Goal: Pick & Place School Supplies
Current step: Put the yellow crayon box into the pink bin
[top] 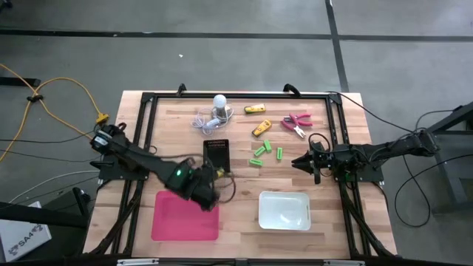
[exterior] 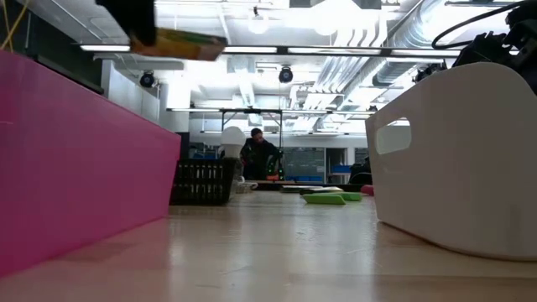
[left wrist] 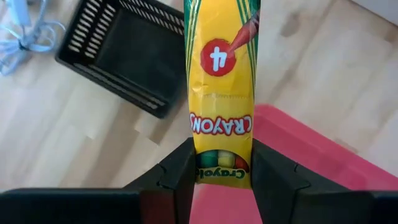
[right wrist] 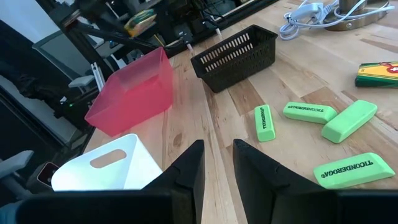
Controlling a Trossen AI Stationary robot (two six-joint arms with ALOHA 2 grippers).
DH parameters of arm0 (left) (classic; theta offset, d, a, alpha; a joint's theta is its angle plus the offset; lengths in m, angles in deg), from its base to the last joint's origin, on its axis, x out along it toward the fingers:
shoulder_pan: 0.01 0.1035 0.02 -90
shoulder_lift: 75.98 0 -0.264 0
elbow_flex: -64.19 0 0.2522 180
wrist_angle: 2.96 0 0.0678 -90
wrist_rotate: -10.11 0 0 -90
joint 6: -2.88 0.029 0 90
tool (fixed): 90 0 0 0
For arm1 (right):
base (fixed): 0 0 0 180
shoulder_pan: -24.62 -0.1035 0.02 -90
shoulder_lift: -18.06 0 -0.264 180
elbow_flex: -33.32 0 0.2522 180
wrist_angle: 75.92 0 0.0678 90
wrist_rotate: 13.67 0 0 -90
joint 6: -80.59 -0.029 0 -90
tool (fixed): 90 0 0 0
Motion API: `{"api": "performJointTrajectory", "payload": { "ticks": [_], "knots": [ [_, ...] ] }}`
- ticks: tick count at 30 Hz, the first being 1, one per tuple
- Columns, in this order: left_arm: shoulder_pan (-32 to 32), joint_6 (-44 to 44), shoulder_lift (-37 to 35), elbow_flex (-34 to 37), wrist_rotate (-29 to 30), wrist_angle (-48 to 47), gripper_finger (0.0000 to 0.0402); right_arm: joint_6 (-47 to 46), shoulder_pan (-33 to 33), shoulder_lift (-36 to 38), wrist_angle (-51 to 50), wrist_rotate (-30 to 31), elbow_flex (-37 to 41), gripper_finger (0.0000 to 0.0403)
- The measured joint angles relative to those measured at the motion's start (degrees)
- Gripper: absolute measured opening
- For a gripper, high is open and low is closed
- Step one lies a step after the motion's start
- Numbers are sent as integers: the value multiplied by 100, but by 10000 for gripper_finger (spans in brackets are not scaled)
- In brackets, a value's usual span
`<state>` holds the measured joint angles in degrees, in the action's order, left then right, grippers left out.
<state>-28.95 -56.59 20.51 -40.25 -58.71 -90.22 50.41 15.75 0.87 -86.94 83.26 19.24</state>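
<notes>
- While reaching across from the table's nine o'clock edge, the left gripper point(left wrist: 222, 177) is hanging over the pink bin point(top: 185, 216) at seven to eight o'clock, clamping a yellow crayon box point(left wrist: 221, 87) between its fingers.
- The right gripper point(right wrist: 217, 165), jaws slightly apart and empty, is waiting at three o'clock, pointing toward the green erasers point(right wrist: 311, 112).
- Two more crayon boxes point(top: 256, 109) and the pink-handled tool point(top: 297, 123) are lying toward one o'clock.
</notes>
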Motion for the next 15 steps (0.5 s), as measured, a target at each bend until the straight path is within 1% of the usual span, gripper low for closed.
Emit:
{"api": "performJointTrajectory", "payload": {
  "ticks": [9,15],
  "knots": [
    [-1099,-1569,194,20,22,-118,128,2,0,2,4,0,-2,72],
    [-1591,-2292,451,20,18,-158,128,0,0,0,7,0,0,72]
  ]
}}
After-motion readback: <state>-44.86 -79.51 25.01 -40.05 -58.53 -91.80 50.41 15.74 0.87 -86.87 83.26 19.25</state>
